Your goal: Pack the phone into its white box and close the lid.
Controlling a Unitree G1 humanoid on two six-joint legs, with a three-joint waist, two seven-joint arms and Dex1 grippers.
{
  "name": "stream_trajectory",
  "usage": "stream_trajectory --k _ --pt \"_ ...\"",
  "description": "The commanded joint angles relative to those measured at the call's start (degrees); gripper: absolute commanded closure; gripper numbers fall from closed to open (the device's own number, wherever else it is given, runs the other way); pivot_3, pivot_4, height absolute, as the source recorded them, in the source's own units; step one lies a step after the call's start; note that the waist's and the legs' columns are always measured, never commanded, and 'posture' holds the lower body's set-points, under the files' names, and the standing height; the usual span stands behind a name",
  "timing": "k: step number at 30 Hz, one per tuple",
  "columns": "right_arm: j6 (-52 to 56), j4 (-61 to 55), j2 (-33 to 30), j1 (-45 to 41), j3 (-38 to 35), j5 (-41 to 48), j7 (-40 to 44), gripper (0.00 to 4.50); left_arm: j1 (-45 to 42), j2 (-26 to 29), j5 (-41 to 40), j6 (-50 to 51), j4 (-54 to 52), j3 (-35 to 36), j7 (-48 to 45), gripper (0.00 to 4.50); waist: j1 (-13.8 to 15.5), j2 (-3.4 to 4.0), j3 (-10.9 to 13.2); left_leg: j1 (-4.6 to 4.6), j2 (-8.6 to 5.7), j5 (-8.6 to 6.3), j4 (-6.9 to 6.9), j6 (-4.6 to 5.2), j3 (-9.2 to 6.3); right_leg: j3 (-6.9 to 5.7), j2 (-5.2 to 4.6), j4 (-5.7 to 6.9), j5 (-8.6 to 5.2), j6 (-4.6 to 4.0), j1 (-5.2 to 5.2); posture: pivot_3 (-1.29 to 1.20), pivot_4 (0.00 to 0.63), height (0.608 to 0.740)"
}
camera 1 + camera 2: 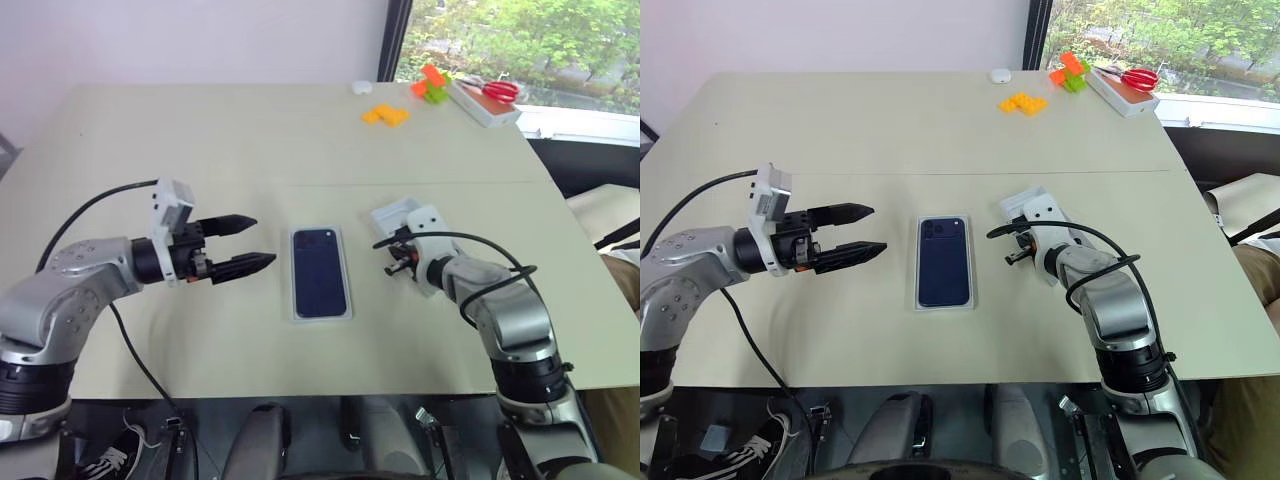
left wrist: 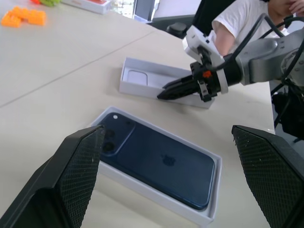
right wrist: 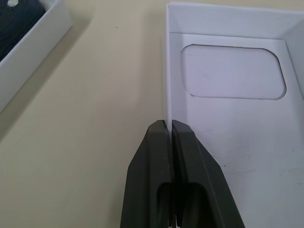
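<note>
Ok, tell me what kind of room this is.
Probably an office or lab by a window: a plain beige table, toy bricks and scissors at its far edge, and trees outside.

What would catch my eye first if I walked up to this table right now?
Probably the phone, dark blue and camera side up, already lying in the white box in the middle of the table. To its right, the right gripper is pinched shut on a side wall of the lid, which lies open side up. The left gripper hovers open on the phone's other side.
</note>
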Motion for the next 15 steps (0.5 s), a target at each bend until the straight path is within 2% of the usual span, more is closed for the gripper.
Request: stream_trajectory --k 1,7,10,13,15 --pt "-1.4 -1.1 1.4 -2.0 -1.7 1.5 -0.6 4.47 -0.6 0.3 -0.2 -0.1 -1.5 1.9 -0.1 0.0 0.0 0.0 0.0 0.01 0.0 0.0 0.0 0.0 0.0 0.0 0.0 0.01 0.0 0.0 0.0 0.0 0.15 0.74" --pt "-3.0 0.8 2.2 -4.0 -3.7 2.7 -1.5 4.47 -0.3 0.3 0.1 -0.1 -1.3 2.0 0.0 0.0 0.1 0.0 0.0 0.0 -0.01 0.0 0.0 0.0 0.0 0.0 -0.02 0.01 0.0 0.0 0.0 0.0 0.15 0.74" --pt "1.8 1.6 7.9 -5.9 -9.9 6.4 -4.4 4.47 -0.3 0.1 0.0 0.3 -1.2 2.1 0.4 0.0 0.0 0.0 0.0 0.0 -0.01 0.0 0.0 0.0 0.0 0.01 -0.02 0.02 0.01 0.0 0.0 0.0 0.15 0.74" --pt "4.1 -1.2 16.4 -11.3 -17.4 17.6 -1.9 4.47 -0.6 0.3 -1.2 1.5 -0.3 3.2 0.6 0.0 -0.2 0.02 0.0 -0.01 0.03 0.0 0.0 0.0 0.01 0.03 0.02 0.11 0.02 -0.02 -0.1 0.0 0.15 0.74" --pt "9.4 -1.3 21.4 -14.8 -24.3 25.9 -1.5 4.47 -1.0 0.5 -1.4 2.1 0.5 3.8 0.5 0.0 -0.3 0.02 0.0 -0.06 0.07 0.01 0.0 -0.01 0.05 0.06 0.06 0.22 0.08 -0.09 -0.28 0.0 0.15 0.74"
